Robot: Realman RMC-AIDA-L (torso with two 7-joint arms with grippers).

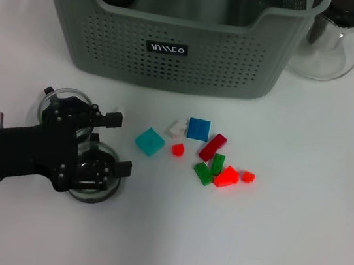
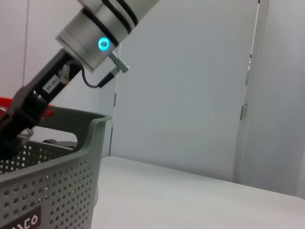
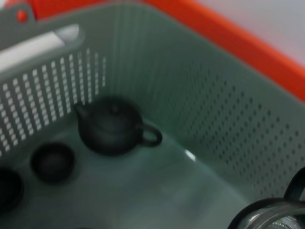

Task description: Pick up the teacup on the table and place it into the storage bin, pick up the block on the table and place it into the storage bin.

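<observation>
the grey-green perforated plastic storage bin (image 1: 175,53) stands at the desk's (image 1: 293,241) far edge and holds a dark teapot (image 3: 112,130) and small dark teacups (image 3: 52,162). its black label's white lettering is unreadable. translucent coloured blocks (image 1: 215,164) lie scattered on the desk before it. the left gripper (image 1: 106,142) sits spread over clear glass dishes (image 1: 94,183). a glass jug (image 1: 331,42) stands beside the bin.
</observation>
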